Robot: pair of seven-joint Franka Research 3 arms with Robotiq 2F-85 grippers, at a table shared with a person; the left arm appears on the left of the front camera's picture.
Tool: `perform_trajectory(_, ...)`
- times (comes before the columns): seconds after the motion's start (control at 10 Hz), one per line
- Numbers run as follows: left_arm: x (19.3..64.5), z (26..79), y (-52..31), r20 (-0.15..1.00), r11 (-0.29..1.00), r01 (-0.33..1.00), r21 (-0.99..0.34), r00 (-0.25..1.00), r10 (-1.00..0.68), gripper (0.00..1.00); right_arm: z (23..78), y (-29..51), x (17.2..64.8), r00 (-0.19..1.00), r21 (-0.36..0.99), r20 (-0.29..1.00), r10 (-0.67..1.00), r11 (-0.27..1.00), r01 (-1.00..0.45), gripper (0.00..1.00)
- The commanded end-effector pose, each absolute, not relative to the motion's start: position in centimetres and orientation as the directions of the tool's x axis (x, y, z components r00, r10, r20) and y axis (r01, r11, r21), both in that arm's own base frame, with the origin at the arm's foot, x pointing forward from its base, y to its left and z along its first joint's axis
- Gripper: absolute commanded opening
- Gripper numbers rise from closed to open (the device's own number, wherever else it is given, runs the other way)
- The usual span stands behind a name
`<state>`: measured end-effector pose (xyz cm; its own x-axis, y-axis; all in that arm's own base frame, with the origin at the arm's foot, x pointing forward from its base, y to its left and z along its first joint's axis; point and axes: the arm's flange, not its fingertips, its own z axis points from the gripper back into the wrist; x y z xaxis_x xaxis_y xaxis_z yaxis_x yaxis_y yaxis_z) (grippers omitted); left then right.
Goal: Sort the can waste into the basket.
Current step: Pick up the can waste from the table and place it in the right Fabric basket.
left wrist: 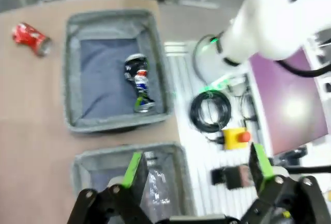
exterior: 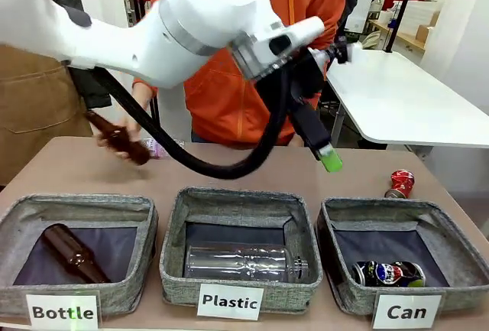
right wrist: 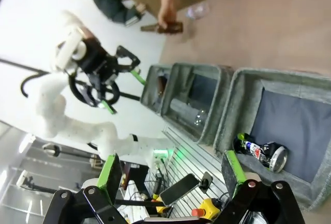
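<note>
Item: red can [exterior: 400, 183], crushed, lay on the table [exterior: 69, 164] at 12 o'clock of the Can basket [exterior: 374, 207]. The dark can [exterior: 388, 274] was inside. Left gripper [left wrist: 196, 166] and right gripper [right wrist: 170, 169] stood spread, empty. Advised handling: descend squarely and pinch the red can across its width.

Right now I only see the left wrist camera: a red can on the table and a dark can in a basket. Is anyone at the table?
Observer: Yes. A person stands at the far side, and their hand holds a brown bottle low over the table.
Operator: Is there a basket for that bottle?
Observer: Yes, the basket labelled Bottle, on the robot's left; another brown bottle lies in it.
Operator: What about the right gripper?
Observer: It is open, with nothing between its fingers.
</note>
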<state>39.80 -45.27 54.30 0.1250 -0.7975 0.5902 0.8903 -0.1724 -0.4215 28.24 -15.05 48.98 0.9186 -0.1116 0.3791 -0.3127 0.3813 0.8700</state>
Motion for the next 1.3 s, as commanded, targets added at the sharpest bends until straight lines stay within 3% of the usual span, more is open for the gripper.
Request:
perform_trajectory(0.0,36.3,57.0,-39.1,0.444,-0.186,0.695,-0.695,0.21,-0.871,1.0,48.8,-12.1,29.3,0.923,0.856,0.382,-0.045,0.394,-0.335,1.0)
perform_trajectory(0.2,31.5,57.7,-31.3,0.403,-0.098,0.671,-0.735,0.316,-0.859,1.0,48.9,-10.1,30.8,0.932,0.865,0.364,-0.003,0.371,-0.337,1.0)
perform_trajectory(0.4,27.9,58.2,-19.9,0.517,-0.029,0.673,-0.739,0.539,-0.665,1.0,48.5,-5.7,32.0,0.926,0.865,0.363,0.105,0.331,-0.377,1.0)
perform_trajectory(0.7,25.5,55.0,-5.9,0.486,0.001,0.533,-0.846,0.772,-0.409,1.0,47.1,2.6,33.2,0.931,0.924,0.308,0.197,0.172,-0.342,1.0)
perform_trajectory(0.9,25.1,50.9,0.8,0.496,-0.046,0.495,-0.868,0.854,-0.158,1.0,46.5,6.0,34.7,0.993,0.981,0.116,0.031,0.151,-0.119,1.0)
perform_trajectory(1.0,26.2,48.0,3.4,0.404,0.01,0.403,-0.915,0.915,0.021,1.0,46.5,5.3,35.4,0.995,0.983,0.078,-0.054,0.172,-0.067,1.0)
perform_trajectory(1.2,27.2,43.9,7.5,0.274,0.087,0.263,-0.961,0.948,0.163,1.0,48.0,0.5,35.0,0.988,0.973,0.099,-0.119,0.218,-0.071,1.0)
